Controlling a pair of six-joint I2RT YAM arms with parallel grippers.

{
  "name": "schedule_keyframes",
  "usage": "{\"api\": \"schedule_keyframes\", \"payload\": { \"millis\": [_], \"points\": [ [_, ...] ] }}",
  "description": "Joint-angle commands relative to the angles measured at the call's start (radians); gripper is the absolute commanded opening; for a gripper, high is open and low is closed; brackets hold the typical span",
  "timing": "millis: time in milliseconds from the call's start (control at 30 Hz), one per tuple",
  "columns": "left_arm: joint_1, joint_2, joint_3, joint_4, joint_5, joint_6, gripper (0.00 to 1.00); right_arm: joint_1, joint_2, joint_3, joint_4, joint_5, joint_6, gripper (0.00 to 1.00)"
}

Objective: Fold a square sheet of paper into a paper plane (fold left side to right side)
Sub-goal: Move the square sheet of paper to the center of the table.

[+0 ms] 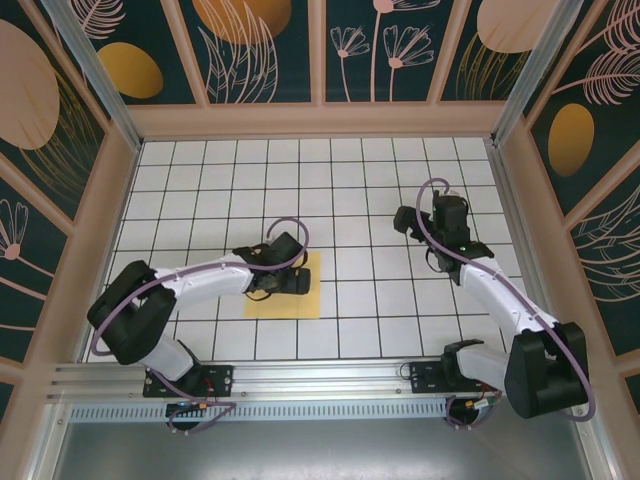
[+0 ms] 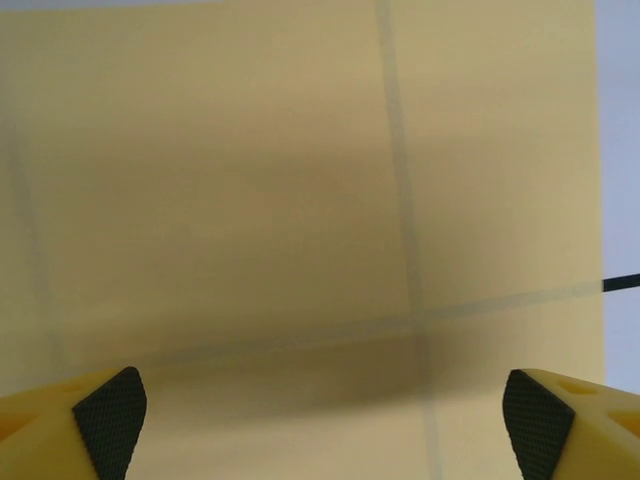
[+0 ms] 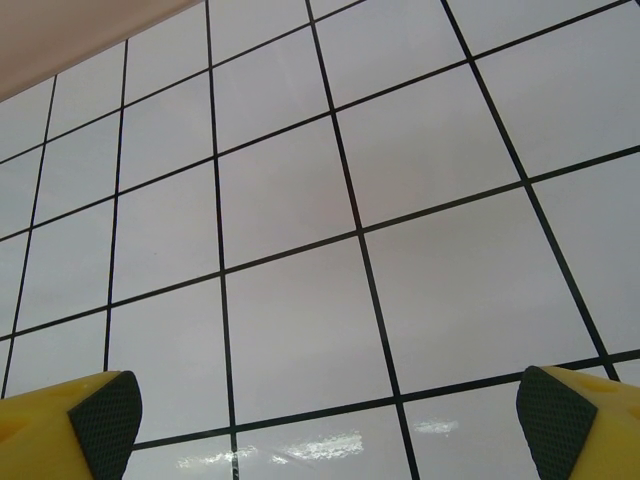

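Now the yellow square sheet of paper [image 1: 298,298] lies flat on the tiled counter [image 1: 350,180] — the left pincer [image 2: 325,410] hangs over it, released and wide; the right pincer [image 3: 330,420], also released, is well apart.

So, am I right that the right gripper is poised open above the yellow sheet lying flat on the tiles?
Not quite: it is the left gripper that is poised open above the yellow sheet lying flat on the tiles, as the left wrist view shows.

Tally: 1 yellow paper sheet [image 1: 303,303], 2 claws.
Sheet x1 directly under L claw [image 2: 320,410]; R claw [image 3: 330,412] x1, well apart from it.
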Motion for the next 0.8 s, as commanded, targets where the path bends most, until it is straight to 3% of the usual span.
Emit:
{"api": "schedule_keyframes", "payload": {
  "millis": [0, 400, 767],
  "points": [
    [-0.002, 0.033, 0.033, -0.053, -0.047, -0.011, 0.92, 0.008, -0.031, -0.018, -0.036, 0.021, 0.005, 0.99],
    [-0.002, 0.140, 0.077, 0.014, 0.021, -0.012, 0.86, 0.008, -0.079, -0.047, -0.025, -0.004, -0.022, 0.99],
    [-0.001, 0.344, 0.281, 0.052, -0.008, -0.013, 0.86, 0.008, -0.074, -0.051, -0.018, -0.019, -0.024, 0.99]
  ]
}}
